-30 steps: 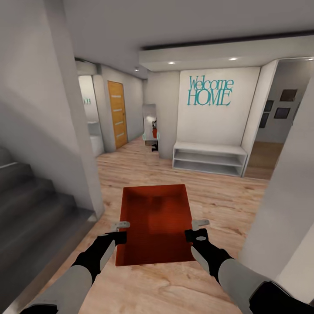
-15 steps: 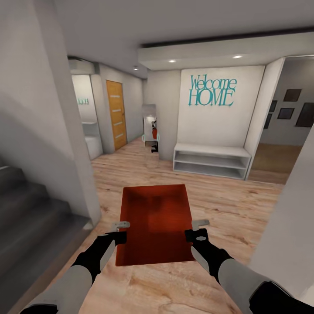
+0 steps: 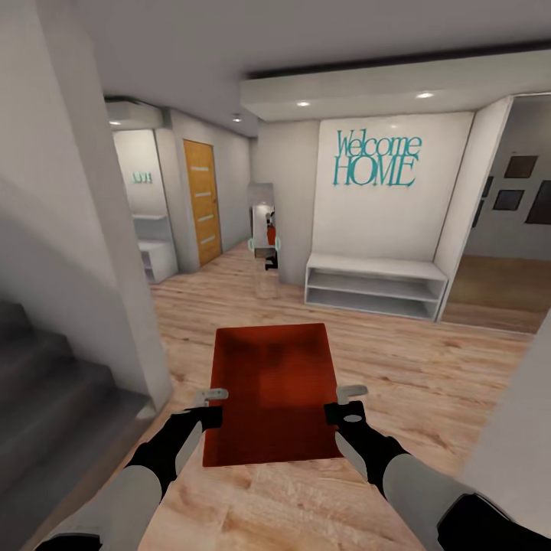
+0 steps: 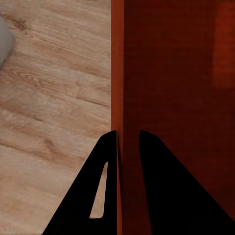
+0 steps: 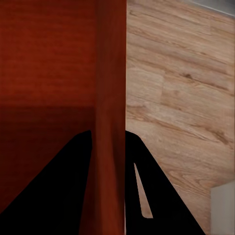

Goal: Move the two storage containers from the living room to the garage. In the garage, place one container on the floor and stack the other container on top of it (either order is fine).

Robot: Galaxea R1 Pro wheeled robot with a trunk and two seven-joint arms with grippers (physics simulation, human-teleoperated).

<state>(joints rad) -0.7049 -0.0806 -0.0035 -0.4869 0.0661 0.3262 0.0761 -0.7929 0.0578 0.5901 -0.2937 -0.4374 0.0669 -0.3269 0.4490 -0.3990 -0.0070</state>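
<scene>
While both claws pinch its side walls, the container (image 3: 272, 390) hangs above wood floor (image 3: 428, 367).

Open wood plank floor (image 3: 398, 367) runs toward 12 o'clock; grey stairs (image 3: 46, 390) and a wall corner (image 3: 115, 252) block 9 o'clock, white shelf bench (image 3: 375, 285) at 1 o'clock

I see the storage container (image 3: 272, 394) hiding the wood floor (image 3: 398, 360) beneath it; the staircase (image 3: 46, 398) runs off the left edge; framed pictures (image 3: 520, 184) sit cropped right.
</scene>
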